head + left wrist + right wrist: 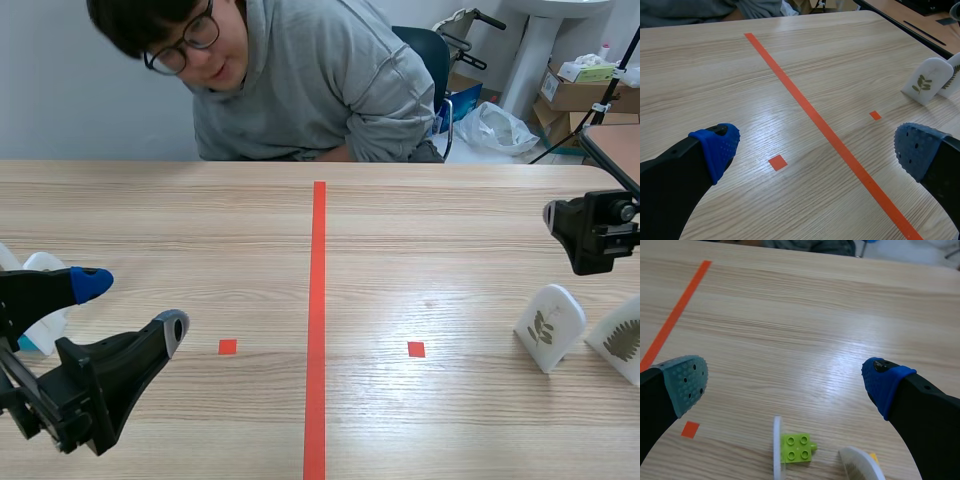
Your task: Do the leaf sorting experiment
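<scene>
though both jaws gape, only the right wrist view shows a green brick [799, 447].

Wooden table [200, 220] holds a white sprig card [549, 326] beside a fern card [620, 340].

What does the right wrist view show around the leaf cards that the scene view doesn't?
Only the right wrist view: a lime-green brick at the back of one white card, and a yellow bit behind the other card. The scene view: the leaf prints on the cards' fronts, the left gripper, the person. Both: the two cards, the orange-red line.
</scene>
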Controlling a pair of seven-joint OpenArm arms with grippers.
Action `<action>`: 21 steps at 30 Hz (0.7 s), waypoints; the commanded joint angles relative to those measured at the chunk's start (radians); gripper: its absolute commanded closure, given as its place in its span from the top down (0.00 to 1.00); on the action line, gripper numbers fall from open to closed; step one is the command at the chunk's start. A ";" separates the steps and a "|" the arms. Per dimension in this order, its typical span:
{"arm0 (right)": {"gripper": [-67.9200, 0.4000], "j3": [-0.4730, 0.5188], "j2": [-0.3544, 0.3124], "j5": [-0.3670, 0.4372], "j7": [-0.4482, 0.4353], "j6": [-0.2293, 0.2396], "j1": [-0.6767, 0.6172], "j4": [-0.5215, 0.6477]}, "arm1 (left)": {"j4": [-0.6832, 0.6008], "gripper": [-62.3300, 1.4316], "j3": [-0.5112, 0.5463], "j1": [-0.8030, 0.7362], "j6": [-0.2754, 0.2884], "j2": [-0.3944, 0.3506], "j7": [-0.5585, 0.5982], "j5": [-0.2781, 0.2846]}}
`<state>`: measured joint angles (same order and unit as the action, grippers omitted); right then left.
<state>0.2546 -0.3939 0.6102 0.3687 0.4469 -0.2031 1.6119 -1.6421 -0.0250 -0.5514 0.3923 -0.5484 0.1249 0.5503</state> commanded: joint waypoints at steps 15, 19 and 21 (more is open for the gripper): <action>0.95 -0.005 -0.173 0.004 -0.155 0.299 -0.002 0.020 | -0.014 1.00 -0.001 0.000 -0.001 0.005 0.017 0.008; 0.95 -0.029 -0.238 0.003 -0.154 0.299 -0.002 0.019 | -0.014 1.00 -0.001 0.001 -0.002 0.004 0.017 0.008; 0.95 -0.058 -0.269 0.003 -0.152 0.299 -0.002 0.019 | -0.014 1.00 -0.001 0.001 -0.001 0.000 0.017 0.008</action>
<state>0.2092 -0.6430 0.6064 0.2287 0.7403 -0.2115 1.6279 -1.6421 -0.0250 -0.5514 0.3923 -0.5484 0.1265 0.5503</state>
